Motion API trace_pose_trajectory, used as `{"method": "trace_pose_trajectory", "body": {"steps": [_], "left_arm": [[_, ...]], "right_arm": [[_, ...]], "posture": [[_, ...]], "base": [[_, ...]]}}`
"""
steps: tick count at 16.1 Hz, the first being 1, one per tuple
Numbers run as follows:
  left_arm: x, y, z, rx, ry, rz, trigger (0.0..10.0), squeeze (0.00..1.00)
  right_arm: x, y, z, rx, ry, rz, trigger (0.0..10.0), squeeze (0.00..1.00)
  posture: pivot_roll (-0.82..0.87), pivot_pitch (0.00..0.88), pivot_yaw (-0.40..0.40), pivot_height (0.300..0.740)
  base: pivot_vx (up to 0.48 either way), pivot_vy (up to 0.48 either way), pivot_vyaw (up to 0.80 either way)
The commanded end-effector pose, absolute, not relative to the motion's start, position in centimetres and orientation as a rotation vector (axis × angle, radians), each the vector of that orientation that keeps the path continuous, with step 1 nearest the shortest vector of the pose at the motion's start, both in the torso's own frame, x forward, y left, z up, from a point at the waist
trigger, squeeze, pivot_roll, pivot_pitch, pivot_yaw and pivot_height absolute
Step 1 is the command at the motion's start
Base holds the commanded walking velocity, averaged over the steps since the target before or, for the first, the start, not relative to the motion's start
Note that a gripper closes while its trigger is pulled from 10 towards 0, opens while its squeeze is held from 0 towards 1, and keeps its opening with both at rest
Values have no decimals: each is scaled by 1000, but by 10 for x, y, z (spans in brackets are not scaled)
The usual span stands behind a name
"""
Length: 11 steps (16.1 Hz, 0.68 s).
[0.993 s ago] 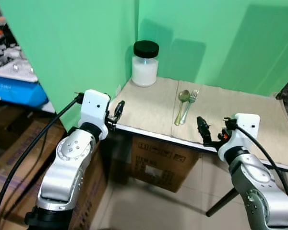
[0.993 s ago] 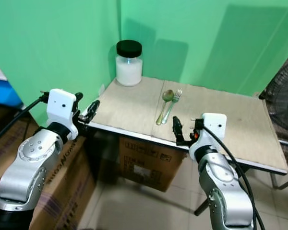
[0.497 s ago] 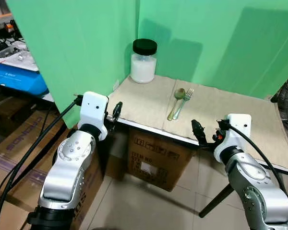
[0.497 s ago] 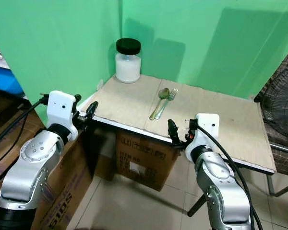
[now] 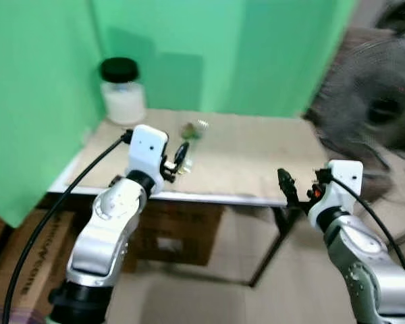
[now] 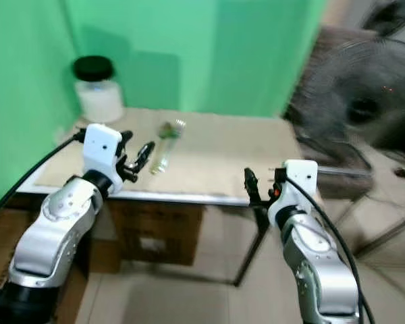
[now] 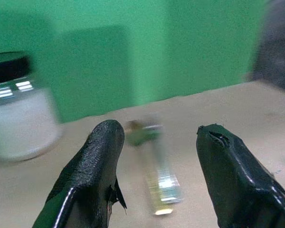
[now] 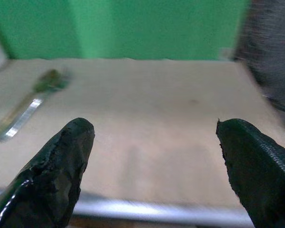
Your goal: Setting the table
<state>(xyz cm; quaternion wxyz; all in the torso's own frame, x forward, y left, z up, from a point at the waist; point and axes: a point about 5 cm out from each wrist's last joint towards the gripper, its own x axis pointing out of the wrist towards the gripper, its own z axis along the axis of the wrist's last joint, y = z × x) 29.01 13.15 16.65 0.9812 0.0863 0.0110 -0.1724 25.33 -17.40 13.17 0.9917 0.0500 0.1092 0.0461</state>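
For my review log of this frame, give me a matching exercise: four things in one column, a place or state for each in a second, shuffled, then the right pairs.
Things:
1. glass jar with black lid
2. metal spoon and fork
3. left pincer
4. right pincer

Places or states:
A. open, over the table's near left part
B. far left corner of the wooden table
C. open, at the table's front edge
D. lying side by side mid-table

Pairs: 1-B, 2-D, 3-A, 4-C

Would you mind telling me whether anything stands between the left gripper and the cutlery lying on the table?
Nothing visible does. The left gripper is open and looks straight at the spoon and fork, with only bare table between. The jar stands off at the back corner, out of that line.
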Motion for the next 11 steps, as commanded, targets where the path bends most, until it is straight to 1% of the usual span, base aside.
{"method": "trace_pose_trajectory", "body": {"steps": [1, 3, 6, 11], "left_arm": [[291, 134, 167, 176, 16, -342, 10000, 0], [292, 133, 165, 186, 26, -347, 10000, 0], [292, 129, 163, 183, 34, -360, 10000, 0], [294, 128, 159, 197, 45, -386, 10000, 0]], "right_arm": [[254, -172, 136, 101, 203, 106, 10000, 0], [253, -173, 135, 96, 204, 107, 10000, 0], [251, -176, 135, 85, 205, 110, 10000, 0], [248, -179, 134, 78, 210, 97, 10000, 0]], "posture": [[23, 0, -78, 740], [20, 0, -77, 740], [13, 0, -77, 740], [-10, 0, -54, 740]], "base": [[315, 0, 0], [294, 0, 0], [0, 0, 0], [0, 0, 0]]}}
